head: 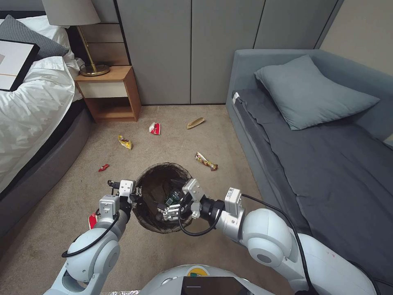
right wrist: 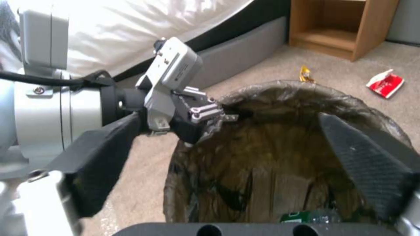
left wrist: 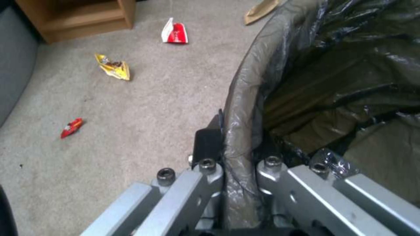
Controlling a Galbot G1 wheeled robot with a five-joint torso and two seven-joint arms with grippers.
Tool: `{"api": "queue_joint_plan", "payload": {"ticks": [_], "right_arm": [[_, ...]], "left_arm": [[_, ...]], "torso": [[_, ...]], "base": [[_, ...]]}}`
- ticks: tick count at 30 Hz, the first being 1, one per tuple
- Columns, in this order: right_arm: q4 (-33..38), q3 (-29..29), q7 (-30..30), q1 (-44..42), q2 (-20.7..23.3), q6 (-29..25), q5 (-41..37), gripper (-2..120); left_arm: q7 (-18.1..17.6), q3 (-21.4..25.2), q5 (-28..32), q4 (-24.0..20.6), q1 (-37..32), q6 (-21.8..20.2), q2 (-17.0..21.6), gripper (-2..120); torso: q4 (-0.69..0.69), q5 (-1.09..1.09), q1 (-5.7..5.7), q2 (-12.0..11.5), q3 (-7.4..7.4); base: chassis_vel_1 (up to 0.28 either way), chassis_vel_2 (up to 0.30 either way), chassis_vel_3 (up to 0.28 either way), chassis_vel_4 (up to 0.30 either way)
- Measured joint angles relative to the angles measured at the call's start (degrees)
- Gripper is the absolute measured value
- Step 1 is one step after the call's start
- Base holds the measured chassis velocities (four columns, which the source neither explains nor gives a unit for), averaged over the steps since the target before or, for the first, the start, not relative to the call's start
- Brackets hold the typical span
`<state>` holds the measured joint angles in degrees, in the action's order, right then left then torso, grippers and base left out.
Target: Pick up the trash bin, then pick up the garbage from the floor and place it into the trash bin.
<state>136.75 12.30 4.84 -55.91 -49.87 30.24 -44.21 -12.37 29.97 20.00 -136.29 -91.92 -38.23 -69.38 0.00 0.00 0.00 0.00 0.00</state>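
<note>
- The left tool (head: 132,196) is shut tight on the rim of the trash bin (head: 150,176). One finger is inside the dark bag and one is outside. It holds the bin up above the carpet (head: 172,135), in front of the robot.
- The right tool (head: 174,209) is over the open mouth of the bin. Its two black fingers (right wrist: 367,167) are spread wide with nothing between them.
- A clear bottle with a green label (right wrist: 306,217) lies down at the bottom of the bin, right under the right tool. I think it was just let go there.
- More garbage lies on the carpet, past the bin and away from the robot.
- A long brown and yellow wrapper (head: 206,161) lies past the bin on the right side. It is the piece nearest to the right tool. Its long side runs slanted, from far-left to near-right.
- A tan paper scrap (head: 195,122) is farther off, near the sofa (head: 327,164).
- A red and white carton (head: 154,128), a yellow wrapper (head: 125,142) and a small red wrapper (head: 103,167) lie on the left side, near the wooden nightstand (head: 110,92) and the bed (head: 32,106).
- I think the right arm should go for the long wrapper, since its tool is free and close to it.
</note>
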Motion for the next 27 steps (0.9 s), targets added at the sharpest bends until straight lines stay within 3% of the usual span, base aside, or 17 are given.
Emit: {"api": "queue_joint_plan", "payload": {"ticks": [7, 12, 15, 27], "right_arm": [[1.1, -3.8, -0.8, 0.4, -0.1, -2.3, -0.7, 100], [1.2, -12.3, -2.0, -4.0, 0.3, -9.2, 8.5, 100], [-1.1, -19.3, 2.6, -11.1, -2.6, -15.1, 15.2, 100], [-6.5, -35.2, 3.4, -25.8, -14.4, -21.5, 34.3, 100]], "left_arm": [[0.2, 0.3, 0.0, 0.2, 0.2, 0.1, 0.1, 2], [0.8, 1.1, 0.0, 0.3, 0.0, 0.3, 0.2, 2], [1.1, 2.6, 0.4, -0.1, -0.2, 0.5, 0.8, 2], [2.3, 4.0, -2.9, 0.7, -0.7, 3.6, 0.3, 2]], "torso": [[0.00, 0.00, 0.00, 0.0, 0.00], [-0.01, 0.00, 0.00, 0.0, 0.00], [-0.01, 0.00, 0.00, 0.0, 0.00], [0.00, 0.00, -0.01, 0.0, 0.00]], "base": [[0.000, 0.000, 0.000, 0.000], [0.000, 0.000, 0.000, 0.000], [0.000, 0.000, 0.000, 0.000], [0.000, 0.000, 0.000, 0.000]]}}
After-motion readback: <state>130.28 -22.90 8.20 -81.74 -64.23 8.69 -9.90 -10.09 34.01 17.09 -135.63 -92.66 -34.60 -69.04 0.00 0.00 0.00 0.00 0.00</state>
